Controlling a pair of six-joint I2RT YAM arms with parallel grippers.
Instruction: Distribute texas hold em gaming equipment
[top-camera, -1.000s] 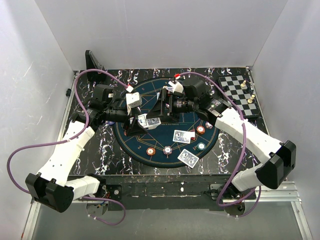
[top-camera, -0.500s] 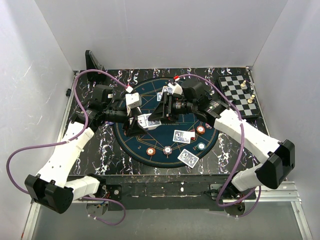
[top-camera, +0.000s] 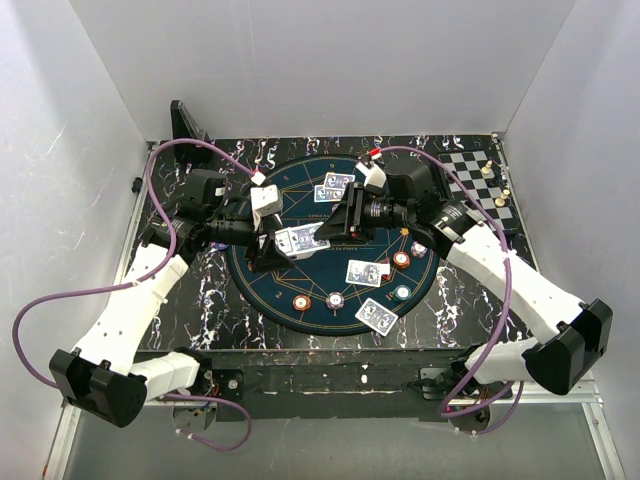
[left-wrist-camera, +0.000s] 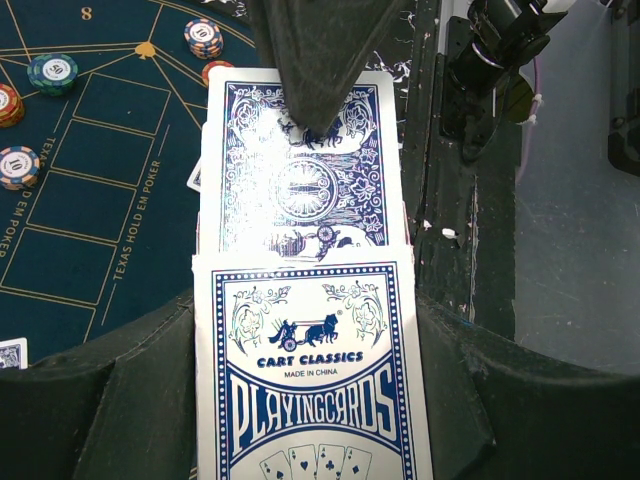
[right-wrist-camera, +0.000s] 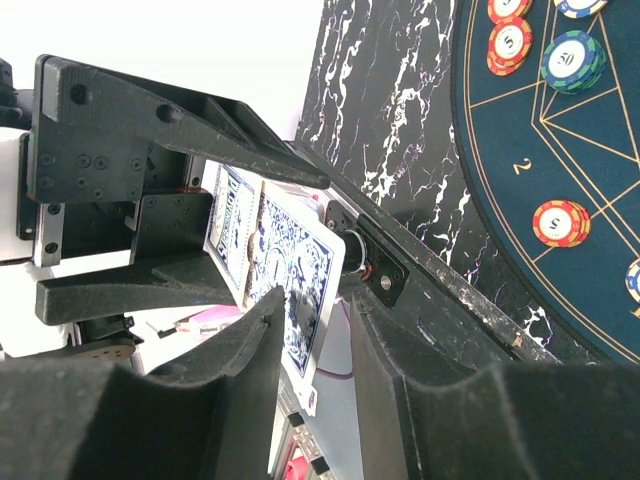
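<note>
Right gripper (right-wrist-camera: 315, 300) has pulled back from the mat's (top-camera: 270, 285) far side, where dealt cards (top-camera: 335, 187) lie. Its fingers have narrowed around the top card (left-wrist-camera: 300, 180) sticking out of the box (left-wrist-camera: 310, 400); contact unclear. Left gripper (top-camera: 272, 243) pinches the box above the mat. Next deal likely starting.

Chips (top-camera: 401, 259) and cards (top-camera: 376, 315) clutter the mat's (top-camera: 265, 285) right; chessboard (top-camera: 470, 180) fills far-right corner

robot arms: two, a left arm (top-camera: 140, 290) and a right arm (top-camera: 510, 275)
round mat (top-camera: 290, 285): one
chessboard (top-camera: 470, 180): one
chess pieces (top-camera: 497, 203): three can be made out, small and gold-coloured
playing-card box (left-wrist-camera: 310, 400): one
blue-backed card (left-wrist-camera: 300, 190) sticking out of the box: one
face-down card groups (top-camera: 363, 272) on the mat: three
poker chip stacks (top-camera: 301, 301): at least six, some partly hidden
</note>
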